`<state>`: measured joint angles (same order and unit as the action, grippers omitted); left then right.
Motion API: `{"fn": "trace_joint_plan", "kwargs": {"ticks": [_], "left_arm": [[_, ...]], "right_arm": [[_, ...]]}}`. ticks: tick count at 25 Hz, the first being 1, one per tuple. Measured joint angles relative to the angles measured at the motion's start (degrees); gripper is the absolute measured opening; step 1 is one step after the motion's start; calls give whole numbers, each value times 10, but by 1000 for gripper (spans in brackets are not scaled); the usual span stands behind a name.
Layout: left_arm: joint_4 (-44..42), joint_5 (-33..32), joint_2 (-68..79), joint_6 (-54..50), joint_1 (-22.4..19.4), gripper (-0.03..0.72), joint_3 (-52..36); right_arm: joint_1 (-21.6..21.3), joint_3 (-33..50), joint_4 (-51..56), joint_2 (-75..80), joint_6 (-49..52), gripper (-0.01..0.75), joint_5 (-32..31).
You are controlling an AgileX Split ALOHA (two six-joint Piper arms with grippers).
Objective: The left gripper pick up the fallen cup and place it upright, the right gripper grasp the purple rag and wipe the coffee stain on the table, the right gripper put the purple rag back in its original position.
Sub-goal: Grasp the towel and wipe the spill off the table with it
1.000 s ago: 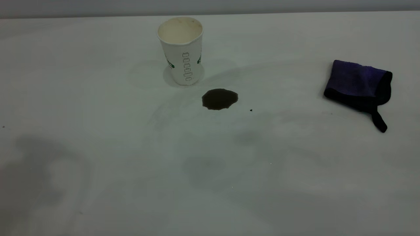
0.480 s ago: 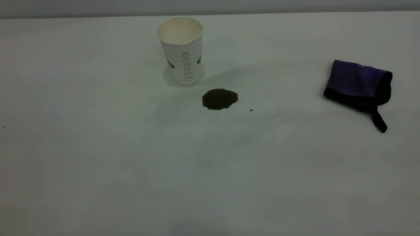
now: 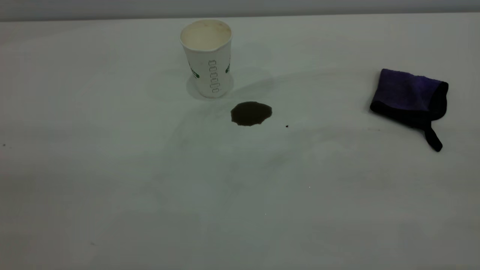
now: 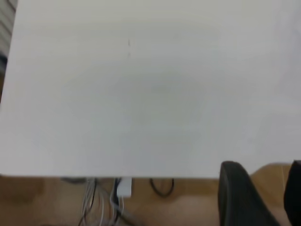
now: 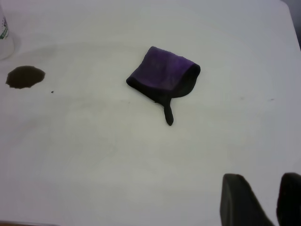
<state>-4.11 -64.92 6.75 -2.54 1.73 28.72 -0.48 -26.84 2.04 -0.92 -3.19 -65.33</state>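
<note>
The cup (image 3: pixel 207 60) stands upright at the back of the table (image 3: pixel 112 176), mouth up, cream inside showing. The coffee stain (image 3: pixel 251 113) lies just in front of it and to its right. The purple rag (image 3: pixel 408 95) lies flat at the far right, its black tab pointing forward. Neither gripper shows in the exterior view. In the right wrist view my right gripper (image 5: pixel 262 178) is open and empty, well short of the rag (image 5: pixel 162 77); the stain (image 5: pixel 26 76) and a sliver of the cup (image 5: pixel 3 33) show too. My left gripper (image 4: pixel 263 165) is open and empty over the table's edge.
A tiny dark speck (image 3: pixel 287 126) lies right of the stain. The left wrist view shows the table's edge (image 4: pixel 117 175) with brown floor and cables (image 4: pixel 99 202) below it. A grey wall runs behind the table's far edge.
The dark arm shadows at the table's lower left and centre have faded away. The cup, stain and rag have not moved.
</note>
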Motion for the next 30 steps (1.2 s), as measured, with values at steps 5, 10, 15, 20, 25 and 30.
{"fn": "trace_joint_plan", "kwargs": {"ticks": [5,10,15,20,25,30], "left_arm": [[11,1,-57,-1,0,307,-3],[12,1,-78,-1,0,306,-3],[12,1,-78,-1,0,306,-3],[12,1,-78,-1,0,306,-3],[12,1,-78,-1,0,306,-3],[12,1,-78,-1,0,306,-3]], "right_arm": [[0,0,0,0,0,238,0],[0,0,0,0,0,238,0],[0,0,0,0,0,238,0],[0,0,0,0,0,238,0],[0,0,0,0,0,238,0],[0,0,0,0,0,238,0]]}}
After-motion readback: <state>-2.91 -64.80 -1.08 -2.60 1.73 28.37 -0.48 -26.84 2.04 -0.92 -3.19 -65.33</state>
